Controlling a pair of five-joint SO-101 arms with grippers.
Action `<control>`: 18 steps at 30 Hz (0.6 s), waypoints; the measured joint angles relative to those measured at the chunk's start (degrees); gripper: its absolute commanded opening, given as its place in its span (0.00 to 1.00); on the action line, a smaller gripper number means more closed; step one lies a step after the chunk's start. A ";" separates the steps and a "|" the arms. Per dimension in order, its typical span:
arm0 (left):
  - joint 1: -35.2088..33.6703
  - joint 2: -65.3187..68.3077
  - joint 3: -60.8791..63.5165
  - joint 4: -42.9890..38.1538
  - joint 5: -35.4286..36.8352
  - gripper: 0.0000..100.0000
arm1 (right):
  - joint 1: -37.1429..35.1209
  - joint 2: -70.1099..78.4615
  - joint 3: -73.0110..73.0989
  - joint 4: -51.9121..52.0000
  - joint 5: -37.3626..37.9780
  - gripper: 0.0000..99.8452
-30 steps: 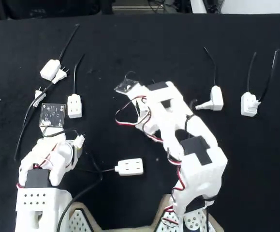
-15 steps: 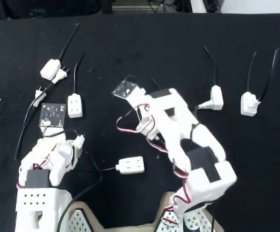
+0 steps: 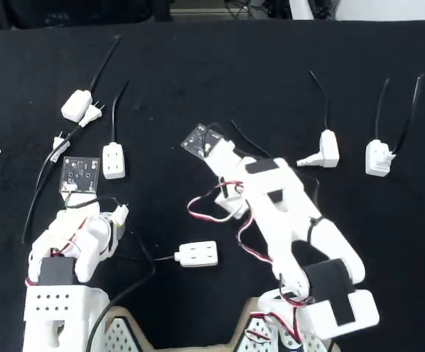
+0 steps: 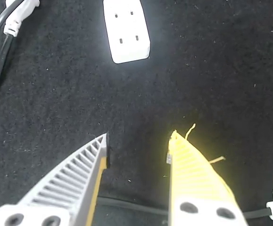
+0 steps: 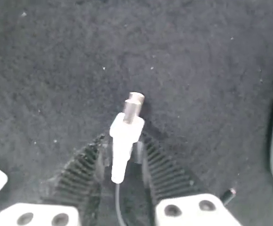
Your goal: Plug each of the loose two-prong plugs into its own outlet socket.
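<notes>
My right gripper [image 5: 124, 153] is part open around a white two-prong plug [image 5: 125, 134], prongs pointing away over bare black cloth. From above, the right gripper [image 3: 201, 141] sits near the table's middle, with the plug's black cable [image 3: 252, 143] trailing right. My left gripper [image 4: 137, 146] is open and holds nothing, a short way from a white socket block [image 4: 126, 29]. In the high view the left gripper [image 3: 80, 180] is just in front of that socket block [image 3: 113, 160]. A loose plug [image 3: 58, 147] lies at the far left.
Another socket block [image 3: 197, 253] lies at the front centre on a black cord. A white adapter with a plug [image 3: 80, 107] is at the back left. Two more white blocks [image 3: 326, 150] [image 3: 377, 158] lie at the right. The cloth's back middle is bare.
The right arm has swung, its elbow moving toward the front right, while its gripper stays near the table's middle with the plug. The left arm has kept still.
</notes>
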 measured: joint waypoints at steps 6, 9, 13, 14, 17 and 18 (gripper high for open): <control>0.00 0.00 0.00 0.00 0.00 0.21 | 0.00 -0.53 1.93 -2.81 -3.08 0.16; 0.00 0.00 0.00 0.00 0.00 0.21 | 0.00 -0.53 1.93 -2.81 -3.43 0.18; 0.00 0.00 0.00 0.00 0.00 0.21 | 0.00 -0.53 2.20 -2.81 -3.43 0.17; 0.00 0.00 0.00 0.00 0.00 0.21 | 0.00 -0.53 2.64 -2.81 -3.43 0.15; 0.00 0.00 0.00 0.00 0.00 0.21 | 0.00 -0.62 3.78 -3.60 -4.13 0.00; 0.00 0.00 0.00 0.00 0.00 0.21 | 0.00 -0.62 4.40 -4.31 -5.01 0.03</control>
